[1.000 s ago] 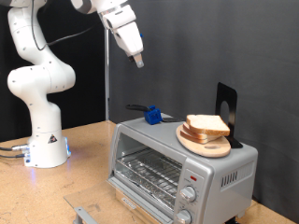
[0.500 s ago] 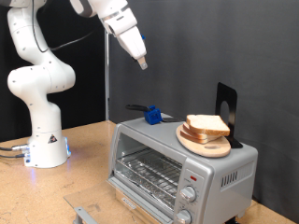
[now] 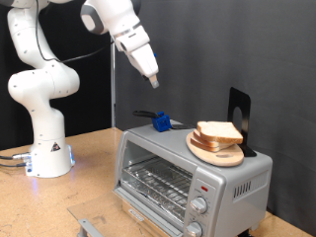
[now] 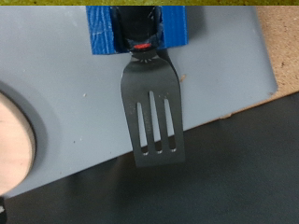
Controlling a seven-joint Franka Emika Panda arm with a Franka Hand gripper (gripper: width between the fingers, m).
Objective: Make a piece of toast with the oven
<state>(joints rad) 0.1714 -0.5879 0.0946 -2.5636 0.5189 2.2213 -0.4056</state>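
Black backdrop cloth hangs behind a wooden tabletop (image 3: 94, 148), where the white robot arm (image 3: 39, 84) stands on its base at the exterior view's left. Beside it, towards the exterior view's right, sits the oven (image 3: 193, 178), silver-grey, its glass door down and open, the wire rack (image 3: 158, 183) showing inside, two round knobs and a red light on the front panel. On the oven's flat top rests a round wooden plate (image 3: 217, 150) carrying a pile of bread slices (image 3: 219, 132); the piece of toast cannot be told apart from the others in that pile. Behind the plate stands a dark upright holder (image 3: 240, 114). Near the top's far edge, at the exterior view's left of the plate, lies a black slotted spatula (image 4: 151, 110) with its handle stuck in a blue block (image 4: 135, 26). High above that spatula hangs the gripper (image 3: 154, 81), pointing down at a slant, holding nothing; whether its jaws are spread or pressed together cannot be told
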